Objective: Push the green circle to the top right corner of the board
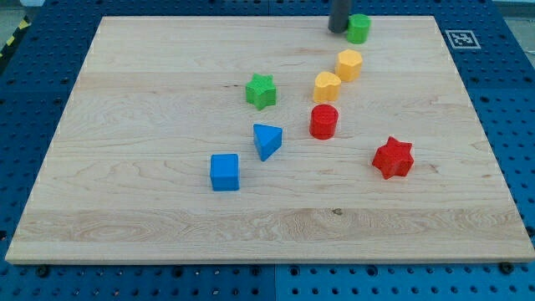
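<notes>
with my tip touching the green circle from the view's left, top right corner lies rightward; no pincer here, nothing pinched.

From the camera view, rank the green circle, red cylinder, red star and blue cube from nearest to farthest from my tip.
My tip is at the view's top.
1. Green circle block: touching, just right of it.
2. Red cylinder block: below, mid-board.
3. Red star block: lower right.
4. Blue cube block: lower left, farthest.
</notes>
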Robot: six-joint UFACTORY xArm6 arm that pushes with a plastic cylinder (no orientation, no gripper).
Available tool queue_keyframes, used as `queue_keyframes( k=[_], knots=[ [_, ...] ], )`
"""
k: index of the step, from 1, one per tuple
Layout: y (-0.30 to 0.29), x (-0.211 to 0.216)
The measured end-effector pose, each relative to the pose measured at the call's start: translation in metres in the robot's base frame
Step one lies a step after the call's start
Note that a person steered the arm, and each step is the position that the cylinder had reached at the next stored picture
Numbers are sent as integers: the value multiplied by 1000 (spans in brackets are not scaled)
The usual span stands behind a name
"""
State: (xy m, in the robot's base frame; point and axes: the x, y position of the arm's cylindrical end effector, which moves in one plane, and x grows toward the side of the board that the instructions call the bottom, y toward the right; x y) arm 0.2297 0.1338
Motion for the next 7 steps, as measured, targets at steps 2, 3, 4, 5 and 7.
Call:
queue_keyframes(
  k=[2, 3, 4, 5, 7],
  knots=[
    [33, 19],
    [48, 20],
    [50, 28],
    [51, 46],
    [68, 58]
  ],
)
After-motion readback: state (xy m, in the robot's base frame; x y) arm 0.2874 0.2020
